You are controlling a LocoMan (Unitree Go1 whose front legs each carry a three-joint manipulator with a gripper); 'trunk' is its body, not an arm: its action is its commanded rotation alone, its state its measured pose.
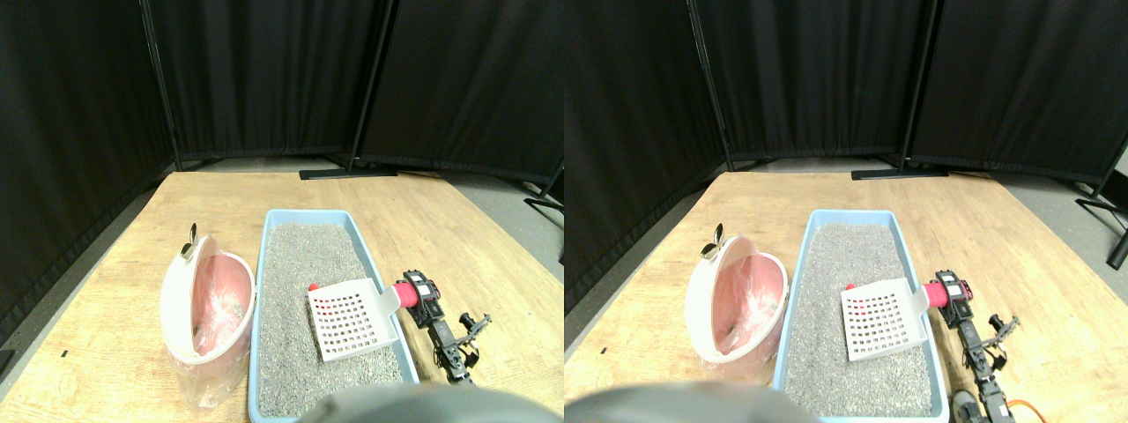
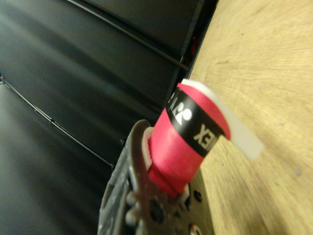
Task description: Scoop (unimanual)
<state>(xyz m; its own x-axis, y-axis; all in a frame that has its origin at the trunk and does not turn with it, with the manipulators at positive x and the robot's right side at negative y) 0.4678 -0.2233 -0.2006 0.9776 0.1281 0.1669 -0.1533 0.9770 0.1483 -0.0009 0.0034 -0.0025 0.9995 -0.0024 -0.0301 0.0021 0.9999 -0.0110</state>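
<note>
Standing on a wooden floor board (image 1: 458, 229), the blue litter tray (image 1: 264, 264) is full of grey litter (image 1: 300, 291) and leaves open wood on its far side and to the right. Black curtains (image 1: 264, 79) close the back and the left edge of the board. Just beside the left wall of the tray stands a white bin (image 1: 181, 308) with a pink liner (image 1: 216, 295), its lid tipped up; the bin touches or nearly touches the tray, I cannot tell which.

The white slotted scoop (image 1: 351, 319) lies over the litter near the right wall of the tray, tilted, and its handle crosses above that wall. The red wrapped handle (image 1: 406, 293) ends at the right gripper (image 1: 423, 295), which is outside the tray, over the bare wood. A small red object (image 1: 313, 287) shows at the far left corner of the scoop.

The wrist view shows what the stereo view does not: the red handle (image 2: 183, 142) with a black band sits close against the dark jaw frame (image 2: 142, 196), and a white part of the scoop sticks out beyond it. The tray and bin are not seen there. Whether the jaws press on the handle, I cannot tell.
</note>
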